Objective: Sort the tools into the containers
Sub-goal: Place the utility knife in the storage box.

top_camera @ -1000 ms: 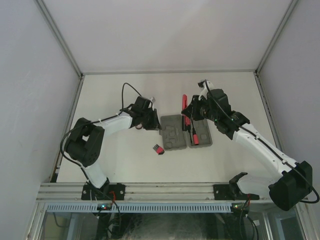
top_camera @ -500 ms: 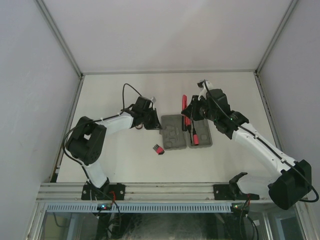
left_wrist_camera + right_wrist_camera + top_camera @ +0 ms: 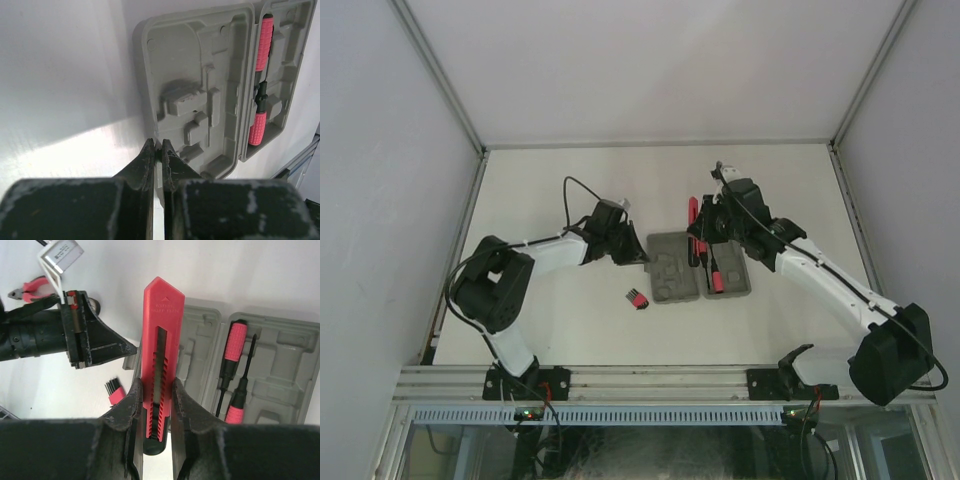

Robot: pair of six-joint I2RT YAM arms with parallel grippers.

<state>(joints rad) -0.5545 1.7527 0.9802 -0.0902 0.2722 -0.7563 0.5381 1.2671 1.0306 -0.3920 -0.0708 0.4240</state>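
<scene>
Now placing: my right end effector [image 3: 155,390] grips the longer red-black tool [image 3: 162,315] above the grey case [image 3: 295,370], left end effector [image 3: 156,146] pinched shut at its rim; next I must align with a free recess.

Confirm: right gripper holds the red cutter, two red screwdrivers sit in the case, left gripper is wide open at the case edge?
No. The left gripper is shut, jaws nearly touching at the rim of the grey case; the left wrist view shows it. The right gripper does hold the red cutter, and two screwdrivers sit in the case.
</scene>
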